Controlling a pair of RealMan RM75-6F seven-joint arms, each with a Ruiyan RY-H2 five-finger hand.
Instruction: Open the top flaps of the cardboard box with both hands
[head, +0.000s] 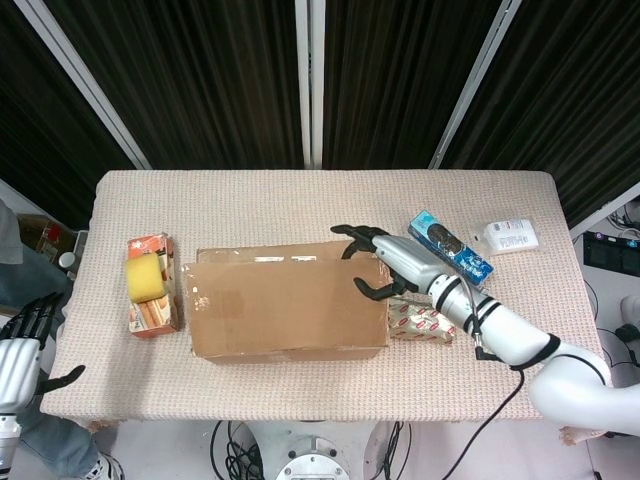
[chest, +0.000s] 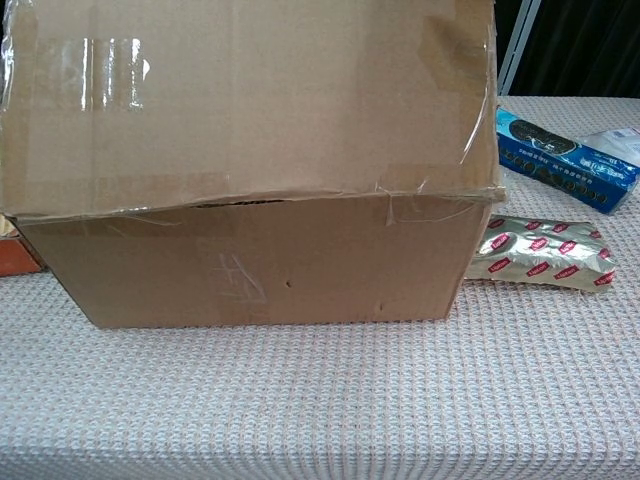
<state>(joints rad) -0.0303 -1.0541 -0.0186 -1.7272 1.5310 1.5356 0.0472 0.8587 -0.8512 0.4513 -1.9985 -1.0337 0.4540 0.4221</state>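
Left hand (head: 20, 345) at the lower left edge of the head view, off the table (head: 300, 205) and beside its left edge; fingers apart, holding nothing. Judged idle, not yet at the box.

Cardboard box (head: 285, 305) sits centre frame, long side facing the robot. Near top flap (chest: 250, 95) tilted up steeply, filling the upper half of the chest view; hinged along the near top edge.

Right hand (head: 385, 262) right of centre, fingers hooked on the flap's far right corner, presumably to lever it toward the robot.

Silver packet (chest: 545, 252) touches the box's right side; blue packet (head: 450, 248) further right, beyond it.
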